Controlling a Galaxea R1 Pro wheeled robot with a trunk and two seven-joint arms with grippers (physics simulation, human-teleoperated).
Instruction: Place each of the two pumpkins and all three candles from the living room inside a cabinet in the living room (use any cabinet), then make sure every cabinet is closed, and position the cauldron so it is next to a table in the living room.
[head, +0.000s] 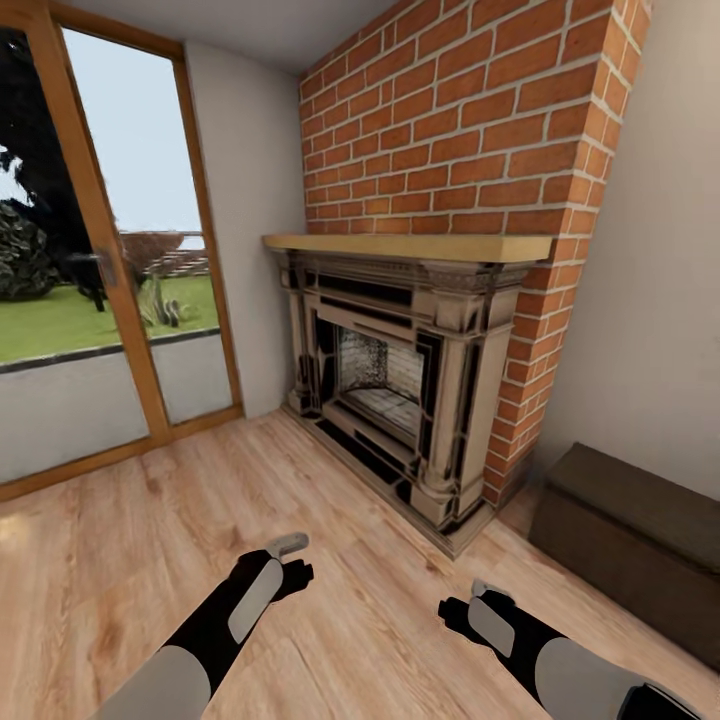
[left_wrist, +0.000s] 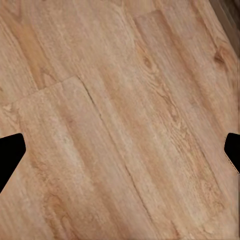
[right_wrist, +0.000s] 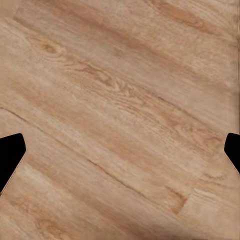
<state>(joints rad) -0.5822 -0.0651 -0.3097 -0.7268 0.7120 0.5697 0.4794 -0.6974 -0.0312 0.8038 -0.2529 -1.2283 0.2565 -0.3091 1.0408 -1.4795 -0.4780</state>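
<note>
Robot in transit, facing brick fireplace (head: 400, 390) at frame centre. Left gripper (left_wrist: 120, 150) and right gripper (right_wrist: 120, 150) both spread wide, empty, over wood floor (head: 150, 560). Cabinet (head: 630, 540) sits lower right, by the wall, looks shut. Pumpkins, candles, cauldron: not here. Risk: turning right too tight could clip cabinet corner or fireplace base w/ right arm.

Black forearms (head: 240, 610), grey panels, pale sleeves
</note>
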